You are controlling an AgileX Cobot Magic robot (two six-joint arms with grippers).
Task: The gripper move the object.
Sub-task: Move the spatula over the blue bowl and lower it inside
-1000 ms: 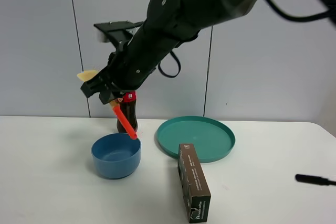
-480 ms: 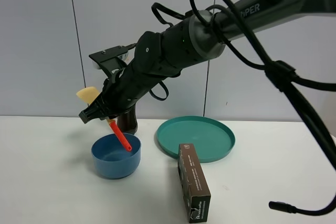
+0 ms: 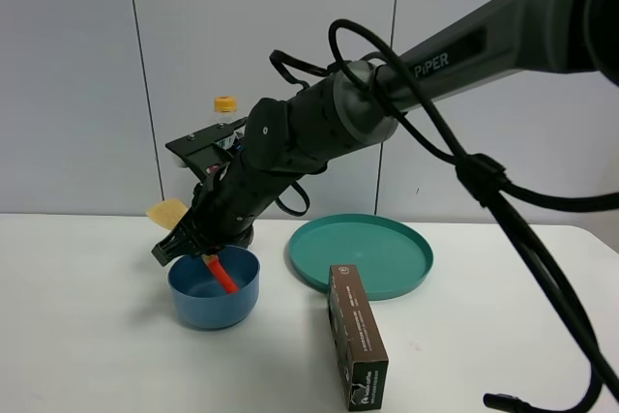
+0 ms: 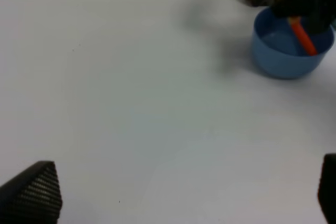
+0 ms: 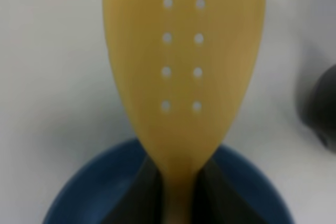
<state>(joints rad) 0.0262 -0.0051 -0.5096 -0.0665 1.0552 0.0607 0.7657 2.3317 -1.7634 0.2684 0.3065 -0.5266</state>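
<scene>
Left gripper (image 4: 178, 198): jaws spread wide, nothing in them, bare white table (image 4: 131, 103) under it. Right gripper (image 3: 193, 239): clamped on the spatula (image 3: 167, 212) at its neck. The pale yellow flat head has two rows of small round holes and sticks out past the claw's tips. The thin orange-red handle slants down behind the claw into the blue bowl (image 3: 215, 302) just below it. Teal plate (image 3: 360, 254) and brown box (image 3: 356, 338) sit right of the claw, well apart from it.
</scene>
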